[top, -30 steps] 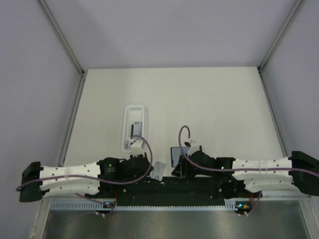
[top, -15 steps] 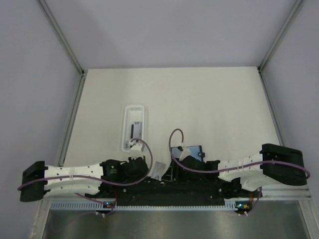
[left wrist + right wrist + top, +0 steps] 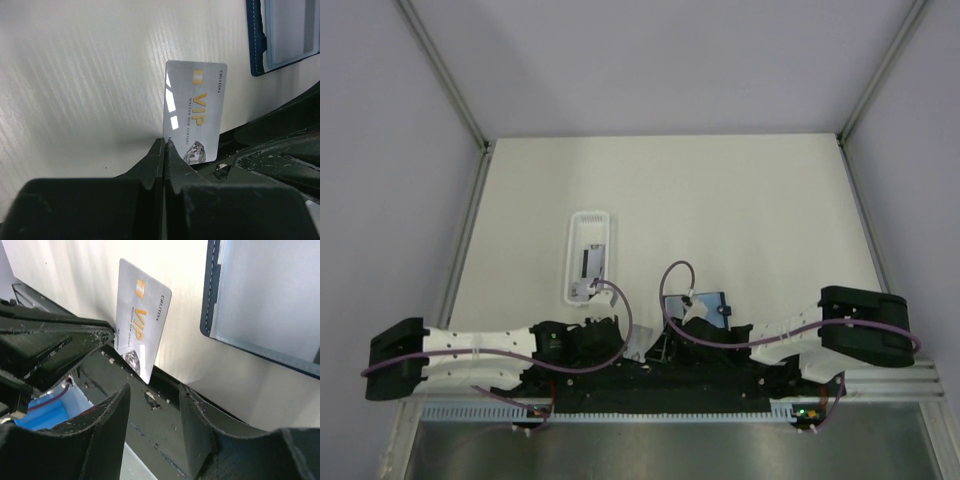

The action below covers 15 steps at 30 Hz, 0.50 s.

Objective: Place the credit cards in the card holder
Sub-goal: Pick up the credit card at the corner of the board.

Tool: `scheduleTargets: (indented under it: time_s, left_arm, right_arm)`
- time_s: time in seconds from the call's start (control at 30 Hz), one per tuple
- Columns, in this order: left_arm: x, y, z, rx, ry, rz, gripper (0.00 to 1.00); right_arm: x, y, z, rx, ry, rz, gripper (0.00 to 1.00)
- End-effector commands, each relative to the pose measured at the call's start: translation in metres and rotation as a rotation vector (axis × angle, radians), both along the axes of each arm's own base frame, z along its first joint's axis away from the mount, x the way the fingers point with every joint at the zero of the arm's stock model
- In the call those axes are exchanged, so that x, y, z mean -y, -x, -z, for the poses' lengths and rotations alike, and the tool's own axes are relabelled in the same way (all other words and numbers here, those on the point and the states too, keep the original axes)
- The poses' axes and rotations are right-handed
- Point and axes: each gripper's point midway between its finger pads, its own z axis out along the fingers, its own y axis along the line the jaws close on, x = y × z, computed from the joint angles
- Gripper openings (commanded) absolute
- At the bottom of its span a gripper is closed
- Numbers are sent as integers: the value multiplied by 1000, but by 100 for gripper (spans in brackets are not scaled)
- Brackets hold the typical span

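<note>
Silver plastic with gold VIP lettering: that is the credit card [image 3: 195, 107] my left hand [image 3: 165, 145] pinches by one edge, jaws closed tight on it, so that it stands up off the bench [image 3: 75, 75] instead of lying flat. My right hand [image 3: 154, 390] hovers just beside the card's lower corner, fingers moderately apart and nothing between them. The card holder [image 3: 265, 300] lies open and flat on the bench near both hands, navy border around a pale blue lining, apart from the card. In the part of the lining I can see there is no card, though its pockets are not fully in view. I judge the task to be early or midway: this card is lifted but not yet slid in, and it has to be brought across to a pocket mouth, perhaps with my right hand helping. Farther out on the bench sits a long white tray [image 3: 590, 255] holding what look like more cards; they are too small to count, so I cannot say how many are left. The bench itself is matte off-white with a faint grain and soft reflections. Plain pale lilac walls [image 3: 640, 60] close it in on three sides, with grey metal frame rails [image 3: 445, 75] running down the corners.
</note>
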Motion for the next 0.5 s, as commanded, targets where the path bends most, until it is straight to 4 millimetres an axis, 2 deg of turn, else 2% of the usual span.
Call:
scheduleTargets:
  time_s: [0.0, 0.33, 0.47]
  left_arm:
    - [2, 3, 4, -21, 17, 4, 0]
    - [2, 5, 7, -30, 21, 9, 0]
    - [4, 5, 6, -29, 26, 9, 0]
  right_arm:
    - [-7, 4, 4, -29, -37, 10, 45]
    - [-13, 3, 16, -63, -66, 41, 45]
    - [-12, 2, 18, -70, -69, 57, 40]
